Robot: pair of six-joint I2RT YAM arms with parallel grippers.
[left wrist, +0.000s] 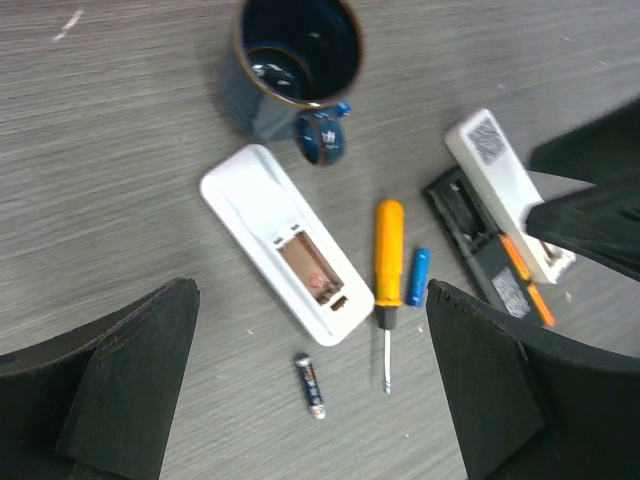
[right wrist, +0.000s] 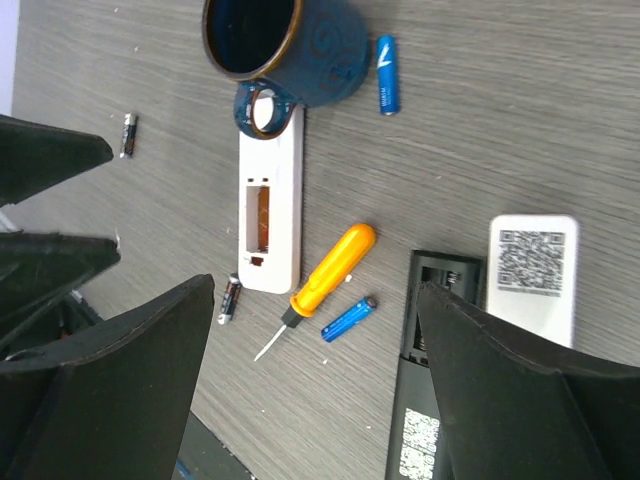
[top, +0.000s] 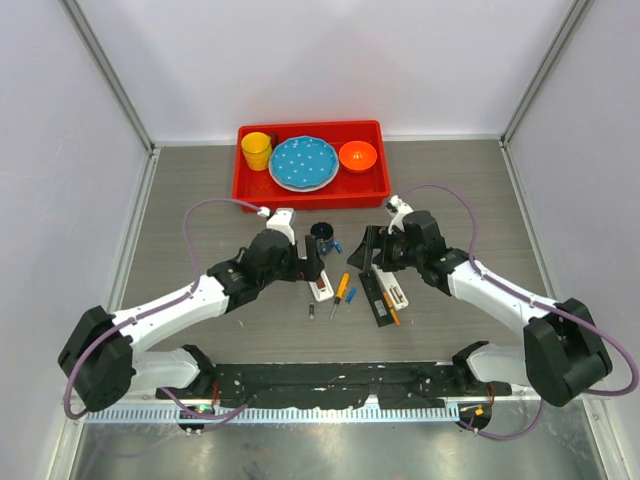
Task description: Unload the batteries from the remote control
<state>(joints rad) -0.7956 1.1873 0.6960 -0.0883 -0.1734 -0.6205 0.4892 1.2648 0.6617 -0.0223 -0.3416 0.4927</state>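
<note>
Blue mug (left wrist: 290, 70), orange screwdriver (left wrist: 388, 265), red tray (top: 251, 189) holding yellow cup (top: 257, 150), plate (top: 303, 163), perhaps a bowl (top: 357, 156)

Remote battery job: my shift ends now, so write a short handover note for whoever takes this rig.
Left gripper: open, empty, above the white remote.
Right gripper: open, empty, near the black remote.
Done: the white remote's bay is empty. Two blue batteries and two dark batteries lie loose on the table, around the screwdriver and mug.
Left: orange batteries lie along the black remote. Whether they are seated or loose cannot be told, so check them and clear them.
</note>
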